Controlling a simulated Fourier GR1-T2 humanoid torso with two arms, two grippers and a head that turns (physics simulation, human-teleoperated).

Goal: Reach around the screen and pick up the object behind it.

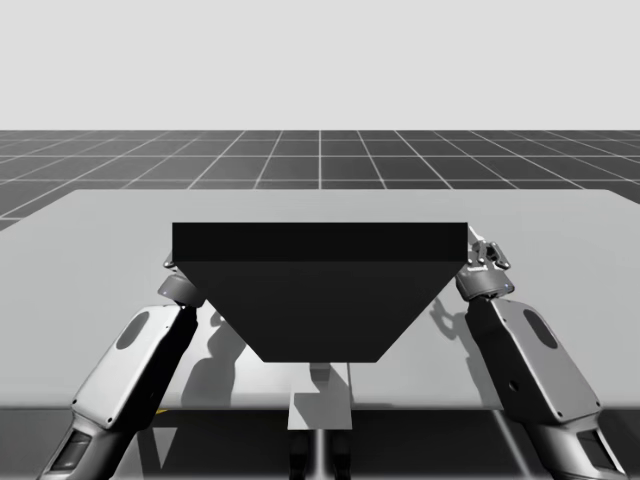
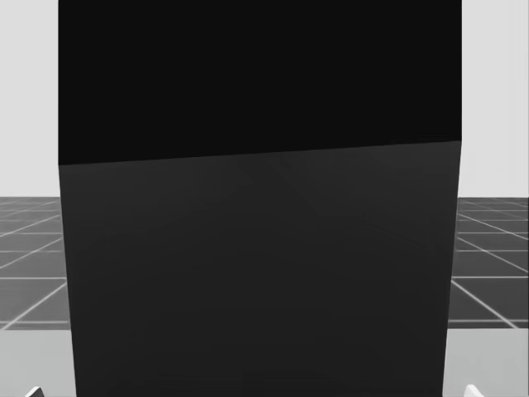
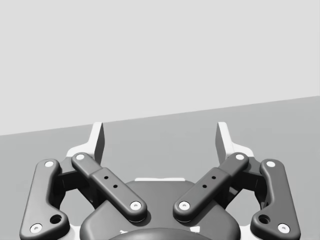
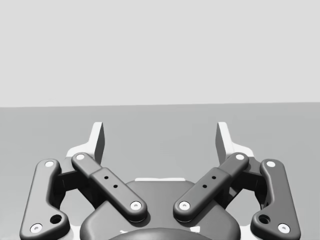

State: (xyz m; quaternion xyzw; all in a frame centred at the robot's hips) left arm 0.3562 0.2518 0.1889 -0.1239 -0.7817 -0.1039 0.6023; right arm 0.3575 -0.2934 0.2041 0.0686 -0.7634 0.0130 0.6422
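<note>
Since the screen (image 1: 320, 290) stands before me: a tool each side.
Left tool (image 3: 160, 136): wide (over tabletop (image 3: 260, 125)).
Right tool (image 4: 160, 136): wide too.

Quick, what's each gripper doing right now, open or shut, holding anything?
Left gripper: open, holding nothing.
Right gripper: open, holding nothing.

My right jaws stand spread wide apart, facing along the plain grey surface (image 4: 280, 130) toward its far edge.
</note>
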